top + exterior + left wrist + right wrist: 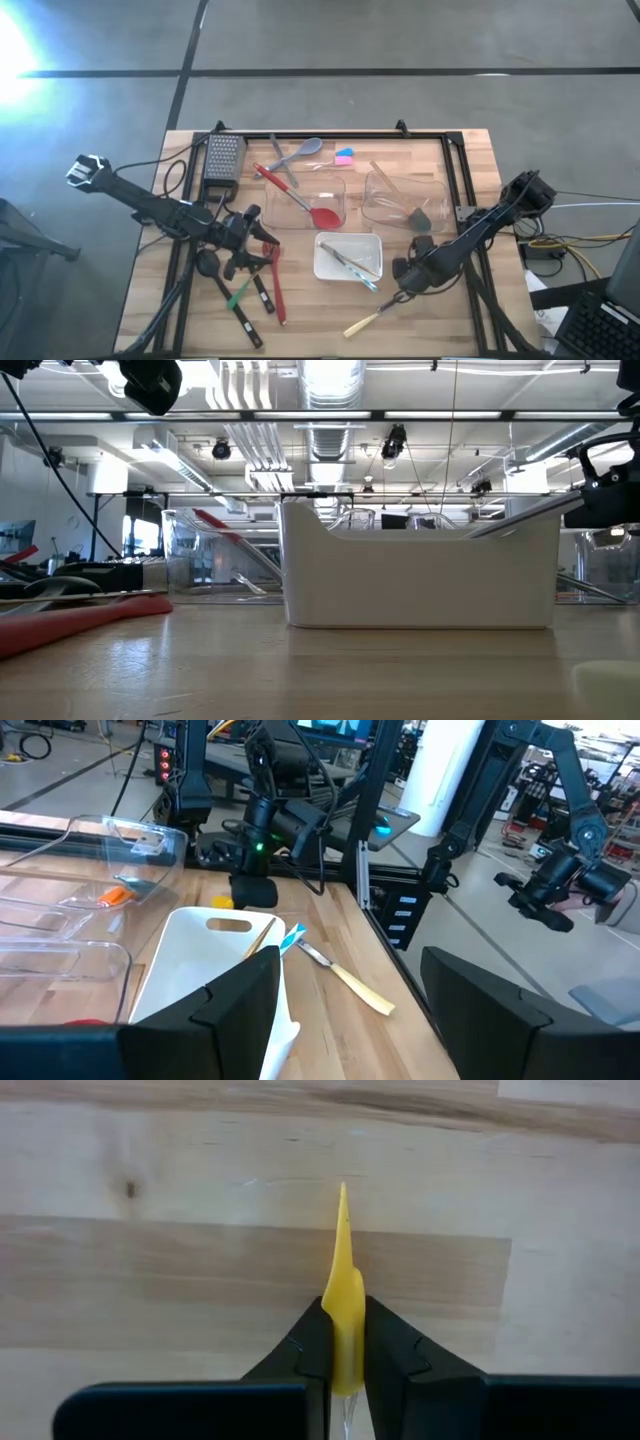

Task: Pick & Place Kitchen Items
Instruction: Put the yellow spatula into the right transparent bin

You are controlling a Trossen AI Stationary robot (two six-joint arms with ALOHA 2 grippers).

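My right gripper [345, 1342] stands near the table's front right, just right of the white tray [330, 262], pointing down and shut on a slim yellow utensil [343, 1280]. Its pointed end reaches out past the fingers over the wood. A cream-handled knife [365, 322] lies flat on the table beside it. My left gripper [263, 243] hovers open and level above a cluster of black, red and green utensils [245, 290] at the front left. A red spoon [322, 213] leans in the left clear bin [335, 185]. My right gripper pinches the yellow utensil between its two fingers, which come from above and point down. The fingers [390, 1355] grip its flat sides [345, 1315] and the thin edge faces up. The end behind the fingers is hidden by the gripper. Whether the utensil rests on the table, I cannot tell.
A second clear bin [440, 195] with a few items stands at the back right. A metal grater [225, 158], a grey spoon [300, 152] and pink and blue pieces [343, 157] lie along the far edge. A utensil [352, 265] lies in the white tray.
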